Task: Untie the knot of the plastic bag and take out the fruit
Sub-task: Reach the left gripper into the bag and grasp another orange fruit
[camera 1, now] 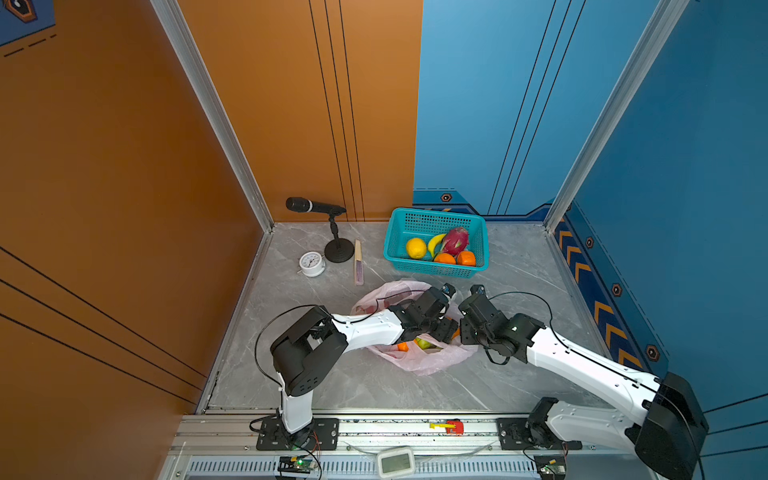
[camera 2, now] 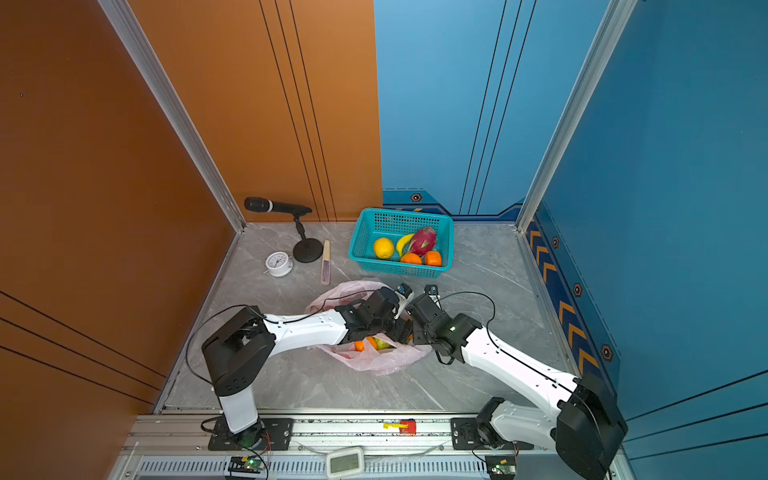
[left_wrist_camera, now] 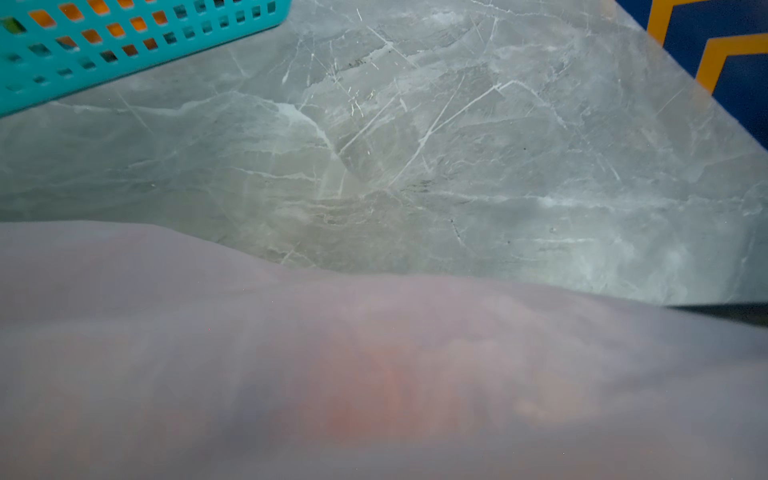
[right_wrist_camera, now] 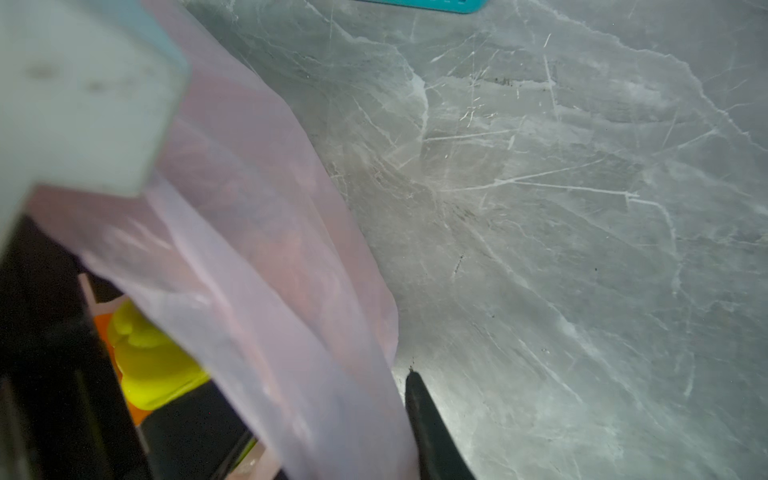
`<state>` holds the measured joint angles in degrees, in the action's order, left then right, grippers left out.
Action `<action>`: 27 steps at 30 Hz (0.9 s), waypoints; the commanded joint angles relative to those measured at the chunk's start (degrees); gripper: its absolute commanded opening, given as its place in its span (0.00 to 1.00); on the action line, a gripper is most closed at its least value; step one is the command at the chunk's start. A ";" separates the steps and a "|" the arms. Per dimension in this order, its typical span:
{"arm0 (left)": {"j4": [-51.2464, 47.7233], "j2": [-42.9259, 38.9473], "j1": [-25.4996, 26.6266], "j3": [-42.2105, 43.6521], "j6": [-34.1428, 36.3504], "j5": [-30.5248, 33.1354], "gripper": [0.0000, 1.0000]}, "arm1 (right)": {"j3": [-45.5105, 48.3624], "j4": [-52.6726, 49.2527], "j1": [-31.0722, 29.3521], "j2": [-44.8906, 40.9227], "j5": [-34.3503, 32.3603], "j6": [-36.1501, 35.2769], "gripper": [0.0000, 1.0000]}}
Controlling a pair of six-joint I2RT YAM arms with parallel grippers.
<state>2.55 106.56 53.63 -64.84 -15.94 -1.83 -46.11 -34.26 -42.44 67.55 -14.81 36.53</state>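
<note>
Where the walls meet: we've got a smooth orange panel (camera 1: 124, 166) on the left, a blue panel (camera 1: 478, 104) at the back and right, and ribbed aluminium posts (camera 1: 216, 112).
tabletop (camera 1: 332, 374): flat grey slab, marble-veined and finely scratched.
plastic bag (camera 1: 419, 361): thin, crinkled, see-through pink, slumped mid-table between both arms, near the basket.
basket (camera 1: 436, 212): teal plastic, rectangular, grid-holed walls, at the back.
left gripper (camera 1: 445, 329): low over the bag, blurred film filling its camera; it is open.
right gripper (camera 1: 462, 332): at the bag's edge, a black finger (right_wrist_camera: 428, 415) against the film; we can't tell if it grips.
fruit (camera 1: 444, 258): glossy oranges, a yellow citrus (camera 1: 416, 248) and a scaly magenta dragon fruit (camera 1: 455, 241) in the basket; we see orange and yellow-green pieces (camera 1: 424, 343) inside the bag.
</note>
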 commanded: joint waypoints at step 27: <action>1.89 1.08 -0.54 -0.35 1.96 -1.31 0.49 | -1.86 -1.52 1.21 -2.21 -2.41 1.86 0.28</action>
<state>4.58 111.61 53.15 -66.19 -13.52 -3.05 -46.26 -34.30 -41.63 65.71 -15.25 37.36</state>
